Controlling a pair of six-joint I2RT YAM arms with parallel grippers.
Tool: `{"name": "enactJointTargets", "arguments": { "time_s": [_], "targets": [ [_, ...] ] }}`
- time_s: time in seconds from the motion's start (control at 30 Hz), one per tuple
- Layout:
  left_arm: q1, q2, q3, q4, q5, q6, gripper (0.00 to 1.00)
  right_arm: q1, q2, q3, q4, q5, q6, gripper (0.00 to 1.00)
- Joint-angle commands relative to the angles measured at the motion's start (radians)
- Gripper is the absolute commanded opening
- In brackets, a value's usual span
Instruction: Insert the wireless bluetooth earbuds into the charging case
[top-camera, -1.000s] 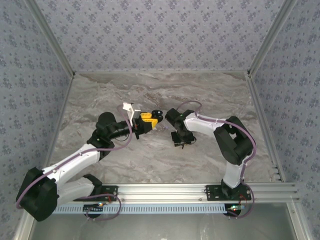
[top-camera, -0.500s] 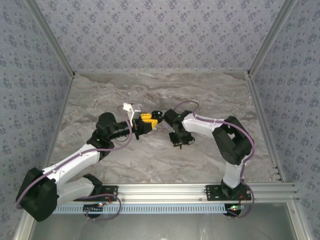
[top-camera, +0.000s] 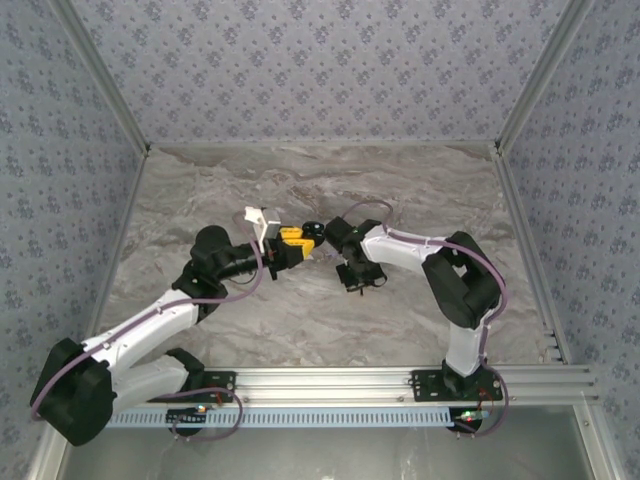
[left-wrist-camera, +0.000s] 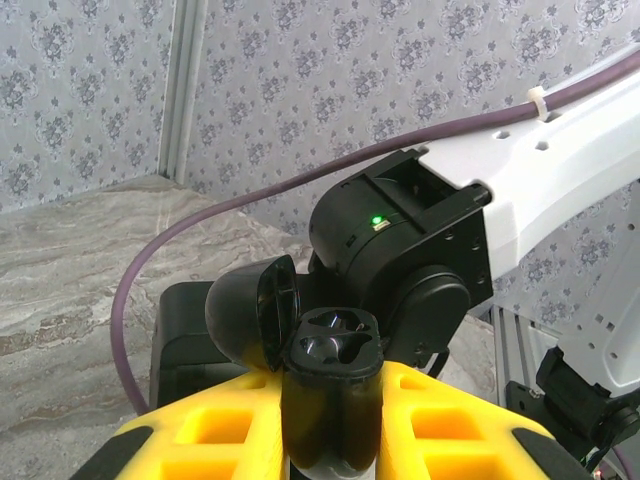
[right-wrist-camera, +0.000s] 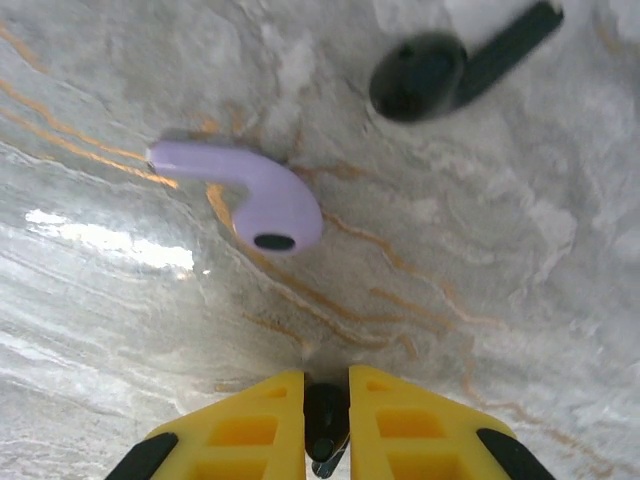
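Right wrist view: w/ black earbud (right-wrist-camera: 327, 428) pinched narrow in r gripper (right-wrist-camera: 326, 398) and open charging case (left-wrist-camera: 330, 345) clamped in l gripper (left-wrist-camera: 330, 432) just beside, lift straight, align stem over free well, seat gently.

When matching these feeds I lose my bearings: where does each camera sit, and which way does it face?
Top external: above and behind the bases, looking down on the marble table; left arm and right arm show.
Left wrist: on the left arm, looking along the left tool, shut on the open charging case, towards the right arm.
Right wrist: on the right arm, looking down at a lilac earbud and a black earbud; right tool closed on a small dark piece.
Shared: the charging case, in top external and left wrist.
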Motion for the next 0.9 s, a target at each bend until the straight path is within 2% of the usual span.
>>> {"name": "enactJointTargets", "arguments": {
  "time_s": [0.0,0.13,0.27,0.47,0.53,0.63,0.73,0.87],
  "targets": [
    [-0.007,-0.029,-0.005,0.003,-0.013,0.008,0.21,-0.008,0.011,0.026,-0.041,0.036,-0.141,0.14],
    [-0.007,-0.036,-0.007,0.0,-0.019,0.009,0.21,-0.016,0.026,0.037,-0.065,0.001,-0.247,0.15],
    [-0.008,-0.04,-0.01,0.001,-0.023,0.012,0.21,-0.024,0.038,0.049,-0.065,-0.011,-0.25,0.19],
    [-0.009,-0.038,-0.009,-0.004,-0.024,0.017,0.22,-0.047,0.007,0.054,-0.049,-0.038,-0.144,0.37],
    [-0.008,-0.038,-0.006,-0.006,-0.023,0.019,0.21,-0.057,-0.016,0.043,-0.036,-0.047,-0.098,0.47],
    [-0.009,-0.038,-0.006,-0.006,-0.023,0.021,0.21,-0.07,-0.05,0.024,-0.015,-0.07,-0.038,0.51],
    [-0.008,-0.036,-0.006,-0.004,-0.023,0.022,0.21,-0.074,-0.069,0.009,-0.014,-0.069,0.003,0.51],
    [-0.01,-0.034,-0.006,0.0,-0.024,0.021,0.21,-0.074,-0.061,0.0,-0.01,-0.098,0.022,0.44]
  ]
}}
